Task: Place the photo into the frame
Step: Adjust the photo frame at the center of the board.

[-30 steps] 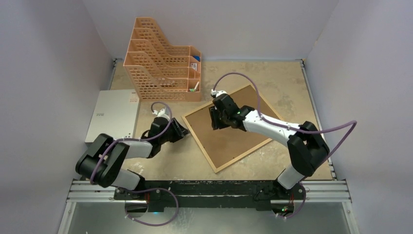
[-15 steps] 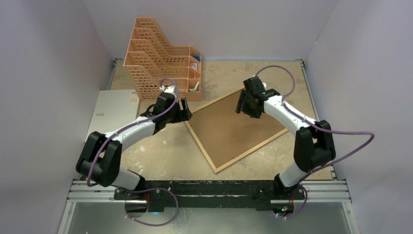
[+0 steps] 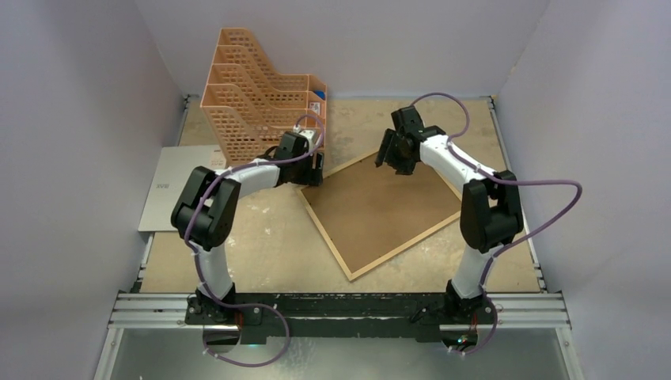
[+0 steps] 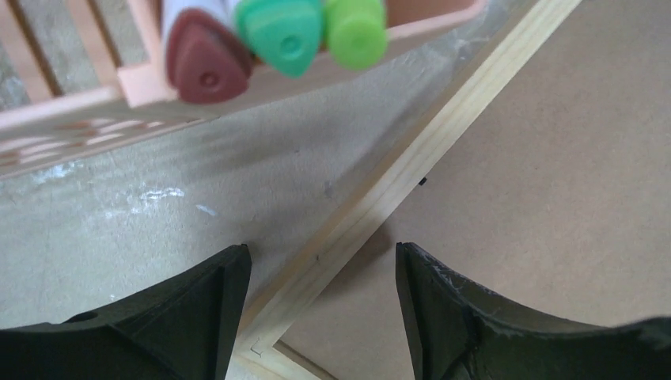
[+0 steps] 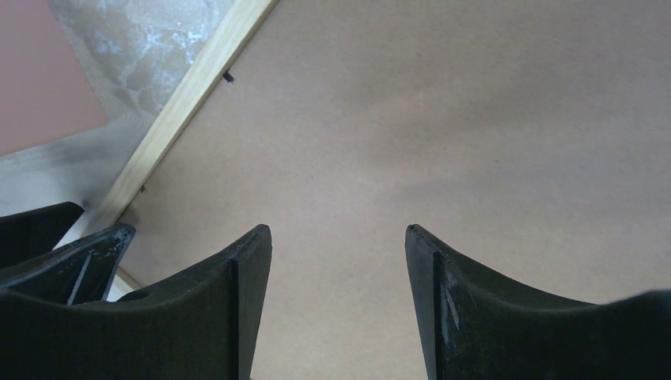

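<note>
The frame [image 3: 326,234], a thin light-wood rectangle, lies flat on the table like a diamond, with a brown backing board [image 3: 388,210] filling it. The photo is out of view. My left gripper [image 3: 313,171] hangs open over the frame's left corner. In the left wrist view its fingers [image 4: 320,249] straddle the wood rail [image 4: 411,170], with nothing held. My right gripper [image 3: 393,153] is open above the frame's far corner. In the right wrist view its tips [image 5: 339,229] hover over bare backing board [image 5: 443,119], with the rail [image 5: 190,95] to their left.
An orange lattice file organizer [image 3: 261,103] stands at the back left, right behind my left gripper, with coloured markers [image 4: 281,32] in its front bin. A grey-white flat sheet [image 3: 178,186] lies at the table's left edge. Walls close in the left, right and back sides.
Both arms have reached away from the near edge. The left gripper moved from the frame's left side up to its left corner. The right gripper moved from mid-board to the far corner.
</note>
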You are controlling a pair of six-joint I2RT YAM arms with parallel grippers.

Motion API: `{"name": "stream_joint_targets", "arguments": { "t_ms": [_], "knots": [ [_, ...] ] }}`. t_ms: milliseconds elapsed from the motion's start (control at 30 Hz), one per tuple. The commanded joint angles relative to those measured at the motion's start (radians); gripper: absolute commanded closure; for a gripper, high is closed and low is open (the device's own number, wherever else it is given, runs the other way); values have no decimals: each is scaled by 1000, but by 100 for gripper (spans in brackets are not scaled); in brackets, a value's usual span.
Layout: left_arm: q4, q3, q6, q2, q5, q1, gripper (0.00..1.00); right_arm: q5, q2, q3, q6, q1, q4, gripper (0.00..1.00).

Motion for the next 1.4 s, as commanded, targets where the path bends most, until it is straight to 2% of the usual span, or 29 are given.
{"name": "stream_joint_targets", "arguments": {
  "t_ms": [0, 100, 233, 300, 367, 433, 600, 733, 800, 933, 1067, 1233, 1367],
  "knots": [
    [-10, 26, 70, 15, 36, 1, 33, -56, 27, 63, -11, 0, 9, 35],
    [-11, 12, 77, 29, 57, 1, 44, -74, 56, 73, -28, 1, 22, 36],
    [-17, -31, 53, 25, 144, -5, 67, -100, 97, 99, -49, 7, 18, 38],
    [-8, -74, 31, 1, 165, -16, 74, -104, 109, 102, -61, 13, 31, 37],
    [8, -121, 18, -42, 201, -33, 77, -111, 126, 115, -80, 19, 42, 36],
    [28, -163, 29, -80, 276, -64, 76, -100, 157, 149, -84, 23, 33, 36],
    [12, -211, 69, -112, 328, -185, 70, -44, 245, 261, -63, 35, -12, 36],
    [62, -249, 28, -115, 398, -201, 69, -10, 302, 333, -43, 71, -61, 40],
    [105, -274, -4, -154, 389, -201, 67, 23, 318, 352, -23, 98, -89, 41],
    [160, -307, -37, -223, 371, -196, 56, 73, 312, 333, 29, 134, -112, 42],
    [182, -333, -57, -266, 354, -191, 49, 98, 330, 349, 55, 149, -141, 46],
    [174, -352, -106, -307, 233, -162, 45, 116, 395, 418, 81, 176, -200, 48],
    [181, -372, -143, -327, 215, -104, 44, 142, 419, 452, 106, 191, -238, 52]
  ]
}}
